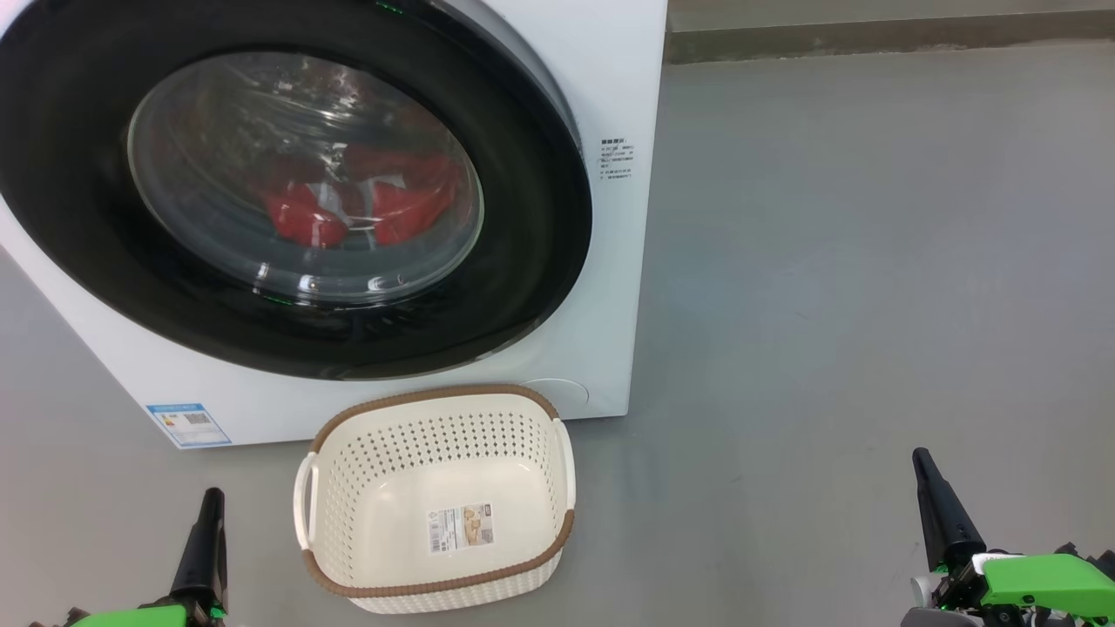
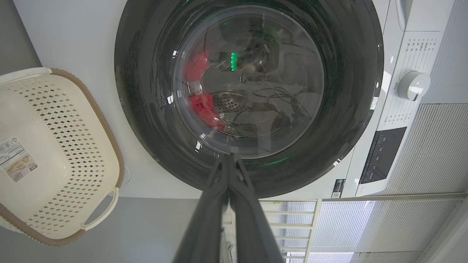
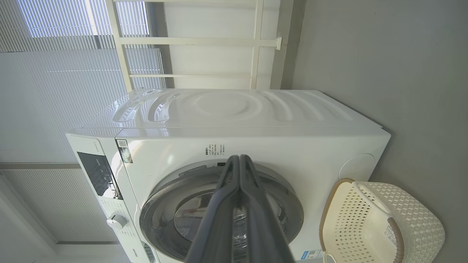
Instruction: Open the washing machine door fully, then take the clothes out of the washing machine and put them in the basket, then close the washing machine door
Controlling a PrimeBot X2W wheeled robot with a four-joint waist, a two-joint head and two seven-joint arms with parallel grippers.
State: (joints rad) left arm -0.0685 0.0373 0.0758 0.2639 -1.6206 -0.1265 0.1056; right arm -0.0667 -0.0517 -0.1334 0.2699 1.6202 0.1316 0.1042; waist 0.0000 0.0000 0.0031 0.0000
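Observation:
The white washing machine [image 1: 601, 287] stands at the upper left of the head view, its round black-rimmed door [image 1: 540, 261] flat against the front. Behind the glass lie the red clothes [image 1: 366, 205]. The cream basket [image 1: 440, 409] sits empty on the floor just before the machine. My left gripper [image 1: 212, 495] is at the lower left, shut and holding nothing. My right gripper [image 1: 920, 455] is at the lower right, also shut and holding nothing. Both are well short of the door. The left wrist view shows the door [image 2: 146, 120], clothes [image 2: 203, 106] and basket [image 2: 106, 135]; the right wrist view shows the machine [image 3: 256, 142], door [image 3: 161, 204] and basket [image 3: 420, 223].
Bare grey floor [image 1: 871, 305] spreads to the right of the machine, with a wall base [image 1: 871, 35] at the back. The machine's knob [image 2: 413, 84] and dark control panel [image 2: 382, 155] sit beyond the door. Window blinds [image 3: 55, 102] hang behind it.

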